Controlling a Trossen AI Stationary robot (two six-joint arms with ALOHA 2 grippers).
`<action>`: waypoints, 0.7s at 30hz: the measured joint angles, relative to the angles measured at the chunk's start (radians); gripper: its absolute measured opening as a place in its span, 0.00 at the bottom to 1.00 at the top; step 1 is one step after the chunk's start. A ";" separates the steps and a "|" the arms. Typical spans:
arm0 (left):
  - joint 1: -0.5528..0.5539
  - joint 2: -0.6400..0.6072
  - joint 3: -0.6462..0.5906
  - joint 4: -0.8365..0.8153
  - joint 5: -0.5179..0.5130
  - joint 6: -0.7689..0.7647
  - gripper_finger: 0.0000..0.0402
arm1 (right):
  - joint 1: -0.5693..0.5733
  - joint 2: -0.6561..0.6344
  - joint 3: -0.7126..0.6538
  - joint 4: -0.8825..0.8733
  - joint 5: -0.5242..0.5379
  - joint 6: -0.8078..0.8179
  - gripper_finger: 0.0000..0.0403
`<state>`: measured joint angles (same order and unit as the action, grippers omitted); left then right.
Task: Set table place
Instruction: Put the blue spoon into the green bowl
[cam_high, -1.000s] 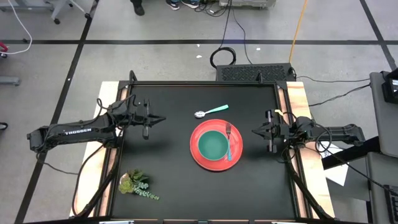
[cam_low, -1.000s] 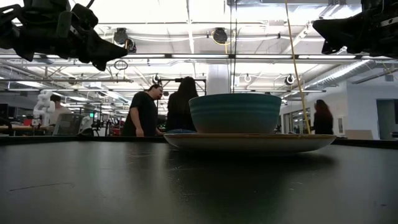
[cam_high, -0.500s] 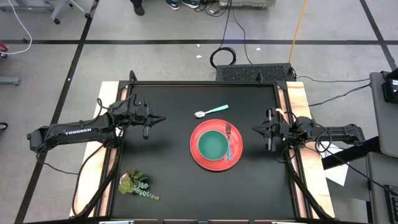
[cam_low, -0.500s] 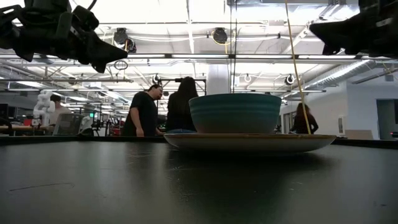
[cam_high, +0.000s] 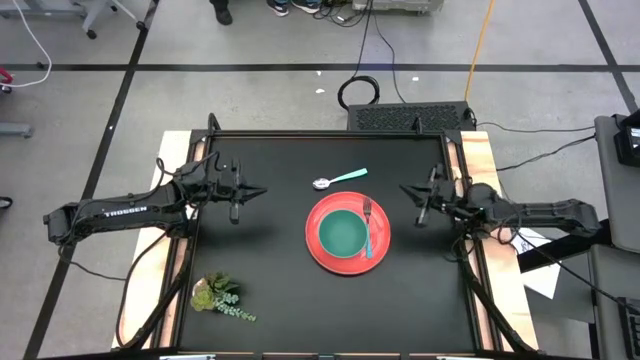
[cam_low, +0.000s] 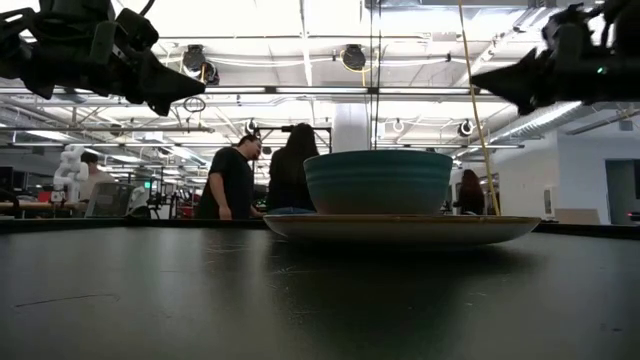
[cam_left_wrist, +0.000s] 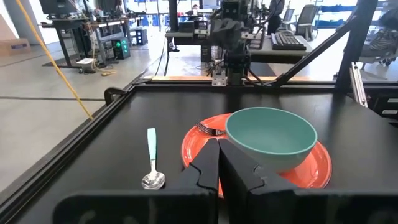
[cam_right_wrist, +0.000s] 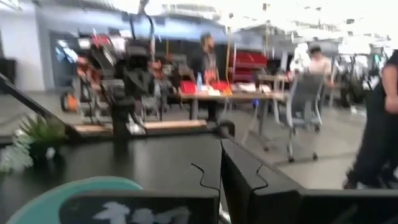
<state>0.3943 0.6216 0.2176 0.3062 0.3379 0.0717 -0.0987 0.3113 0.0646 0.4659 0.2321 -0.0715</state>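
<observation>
The red plate lies right of the table's middle with the teal-green bowl standing in it. The blue-handled fork lies on the plate's right part, beside the bowl. The teal-handled spoon lies flat on the table just beyond the plate's far rim. My left gripper hovers shut at the table's left side, pointing toward the plate. My right gripper hovers shut right of the plate, level with the spoon. In the left wrist view, the bowl, plate and spoon lie ahead of the shut fingers.
A leafy plant sprig lies near the table's near-left corner. Pale wooden strips run along the left and right sides. Bare black top lies left of the plate and near the front edge. People stand in the room beyond the table.
My right gripper has swung toward the table's far edge and turned, so its tip now points toward the spoon's side of the plate. It has come a little lower in the low view. The left arm and all tableware have kept still.
</observation>
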 joint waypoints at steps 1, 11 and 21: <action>0.000 0.000 0.000 0.000 0.000 0.002 0.04 | -0.011 0.031 0.005 0.005 0.000 0.009 0.00; 0.000 0.000 0.000 -0.028 -0.036 0.053 0.04 | -0.164 0.303 0.025 0.336 -0.152 0.058 0.00; 0.000 0.000 0.000 -0.052 -0.130 0.057 0.04 | -0.309 0.570 0.150 0.370 -0.323 0.108 0.00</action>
<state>0.3943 0.6216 0.2180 0.2545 0.2077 0.1288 -0.4075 0.8812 0.2150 0.8363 -0.0913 0.0366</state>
